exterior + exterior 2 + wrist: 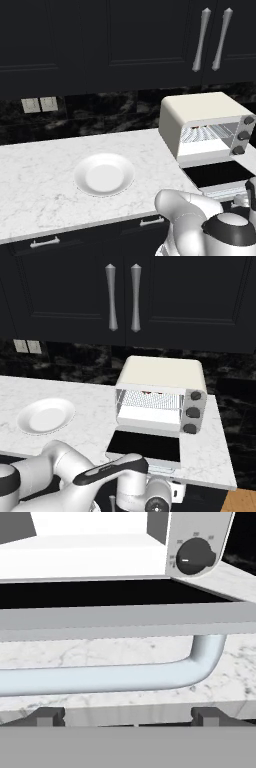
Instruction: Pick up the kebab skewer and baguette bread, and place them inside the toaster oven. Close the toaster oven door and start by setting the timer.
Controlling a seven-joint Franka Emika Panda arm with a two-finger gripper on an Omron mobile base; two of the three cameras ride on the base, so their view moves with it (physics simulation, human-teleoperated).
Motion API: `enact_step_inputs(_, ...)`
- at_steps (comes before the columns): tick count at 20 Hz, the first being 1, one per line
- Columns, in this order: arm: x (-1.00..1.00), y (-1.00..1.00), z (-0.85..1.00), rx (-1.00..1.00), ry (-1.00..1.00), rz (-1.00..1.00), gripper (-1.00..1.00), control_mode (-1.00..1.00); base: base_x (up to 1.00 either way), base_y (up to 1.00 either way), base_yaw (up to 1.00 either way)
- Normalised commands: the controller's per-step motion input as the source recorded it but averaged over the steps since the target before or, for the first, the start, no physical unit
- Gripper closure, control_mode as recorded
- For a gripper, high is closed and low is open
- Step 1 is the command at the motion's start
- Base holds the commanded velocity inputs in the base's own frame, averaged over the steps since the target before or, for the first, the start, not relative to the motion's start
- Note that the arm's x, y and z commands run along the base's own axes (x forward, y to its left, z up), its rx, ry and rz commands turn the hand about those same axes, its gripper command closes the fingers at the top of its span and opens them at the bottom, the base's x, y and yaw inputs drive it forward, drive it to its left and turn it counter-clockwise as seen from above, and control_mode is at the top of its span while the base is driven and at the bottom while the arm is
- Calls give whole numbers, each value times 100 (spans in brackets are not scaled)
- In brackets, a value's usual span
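1. Your gripper (128, 716) sits low at the counter front w/ its small dark blocky fingertips (49, 715) spread wide, nothing between them.
2. Just ahead of the tips in the hand view: the toaster oven door (145, 445), folded down flat, dark glossy glass in a pale frame.
3. Its handle (115, 676) is a smooth rounded light bar w/ a curved elbow at the right end.
4. The toaster oven (200, 116) is a cream-white box w/ rounded corners, open cavity, wire rack (150, 401) inside.
5. Three round dark knobs (192, 412) stacked on its right side.
6. Small reddish bits show at the back of the rack; can't tell if that's the skewer or the bread.
7. Counter (40, 170) is white veined marble; a round shallow white plate (104, 174) sits on it, well left of the oven.
8. Above: dark panelled cabinets (75, 291) w/ tapered metal pulls.
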Motion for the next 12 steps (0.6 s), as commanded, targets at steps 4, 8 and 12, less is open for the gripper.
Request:
enact_step_inputs(4,8,0,0,0,0,0,-100,-100,0,0,0)
enact_step_inputs(8,10,0,0,0,0,0,-100,-100,0,0,0)
enact_step_inputs(12,12,3,0,0,0,0,-100,-100,0,0,0)
